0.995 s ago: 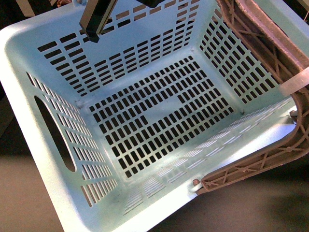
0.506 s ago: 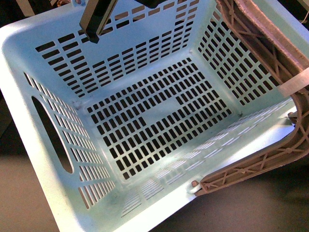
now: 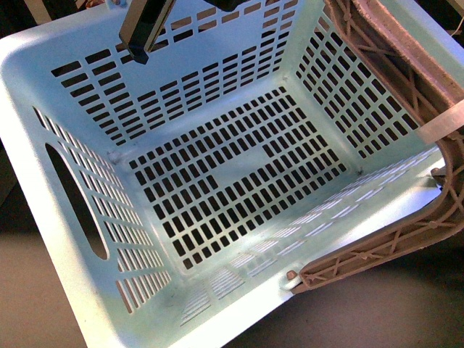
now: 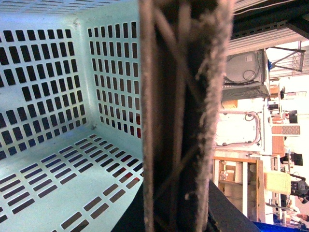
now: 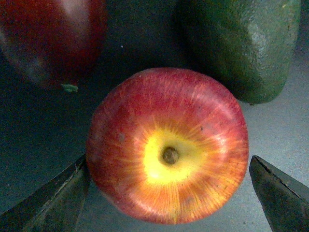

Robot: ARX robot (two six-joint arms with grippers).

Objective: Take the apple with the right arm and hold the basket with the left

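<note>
R end effector (image 5: 169, 160) was spread open astride apple (image 5: 166, 145) on grey counter (image 5: 286, 116); L end effector (image 4: 181, 217) was clamped on basket (image 3: 43, 45) handle (image 4: 183, 96); shelving (image 4: 241, 179) was seen beyond.

basket (image 3: 29, 94) shifted slightly left, far rim edged higher

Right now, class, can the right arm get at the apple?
Probably yes. The open right end effector straddles the apple, one of its fingers on each side and nothing in between. The avocado and the dark red fruit lie close by but clear of the fingers.
</note>
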